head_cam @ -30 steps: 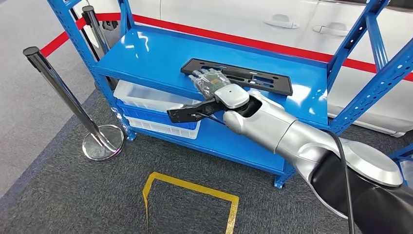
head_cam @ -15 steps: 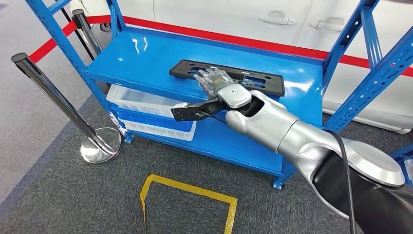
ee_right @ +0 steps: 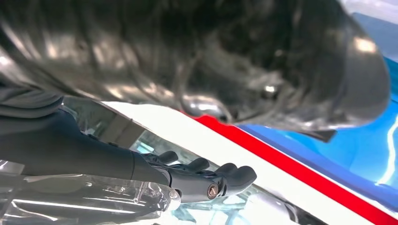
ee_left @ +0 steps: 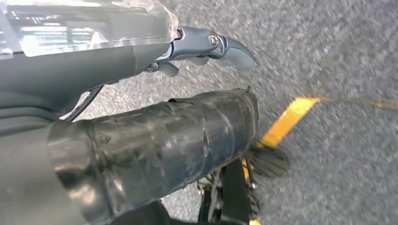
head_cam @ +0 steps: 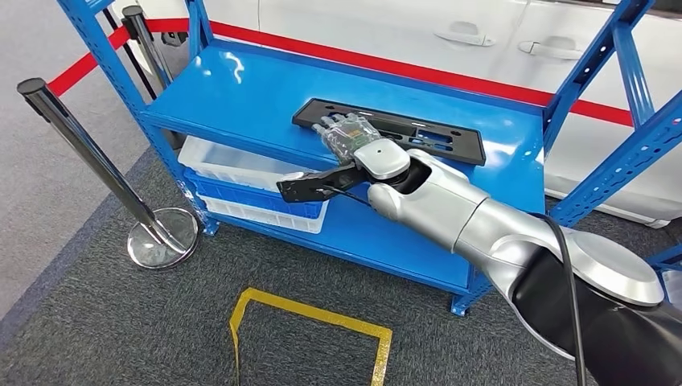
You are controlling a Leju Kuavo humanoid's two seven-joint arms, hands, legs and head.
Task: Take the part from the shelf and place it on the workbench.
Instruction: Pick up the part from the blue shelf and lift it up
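Right hand [head_cam: 347,135] is out over the blue shelf [head_cam: 241,96], and it's lying right on the near edge of the part [head_cam: 402,129], a long flat black plate with slots cut through it. That plate sits on the top deck of the shelf, toward the right-hand post, its long axis running along the deck and roughly along the line of the reaching arm. The hand meets it near its left end, fingers [head_cam: 334,125] laid out flat over the near rim; whether they've curled round it, I cannot tell from here. The wrist camera's black bracket hangs in front of the deck's front lip, apart from the plate. So the plate lies directly ahead of and under that hand, most of its length stretching off to the right. The left hand [ee_left: 206,44] hangs low over the grey carpet, well away from the shelf, nothing in it, fingers loosely curled. The right hand is plainly the nearer one, and a grip so far off-centre could let the long end swing.
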